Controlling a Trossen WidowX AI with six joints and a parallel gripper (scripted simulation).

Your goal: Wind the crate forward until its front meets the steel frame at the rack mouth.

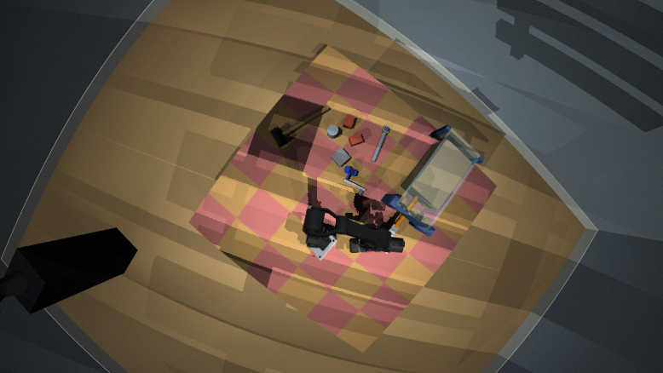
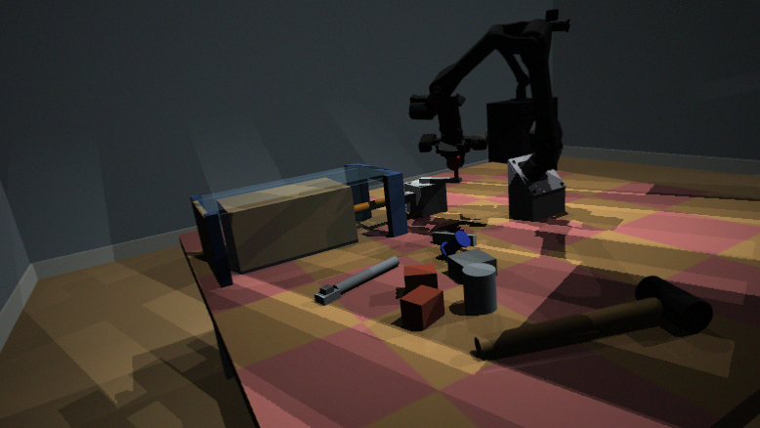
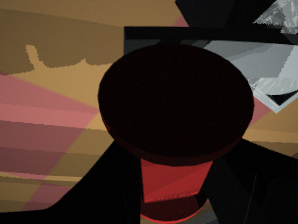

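The exterior view shows the pincer (image 1: 377, 245) (image 2: 455, 159) (image 3: 160, 132) clenched on the red knob of the crank handle (image 2: 455, 161) (image 3: 175, 100), whose arm sits across the top of the winch (image 2: 429, 200); from the top, the robot arm (image 1: 361, 226) (image 2: 541, 79) mostly hides both. The wrist view shows the knob's dark round end and red stem.

In the exterior view, the counter (image 1: 333, 296) (image 2: 318, 366) has its edge at left, beside the cubby (image 1: 394, 199) (image 2: 396, 204). The red blocks (image 1: 355, 139) (image 2: 422, 307) and hammer (image 1: 279, 137) (image 2: 674, 305) lie nearer, well apart from the winch. The blue-knobbed crank (image 1: 354, 185) (image 2: 461, 238) lies closer to it.

The tan, boxy crate (image 1: 438, 171) (image 2: 292, 226) looks flat inside the cubby, its front short of the blue mouth frame, with an orange strap (image 1: 400, 220) (image 2: 377, 202) reaching right toward the winch.
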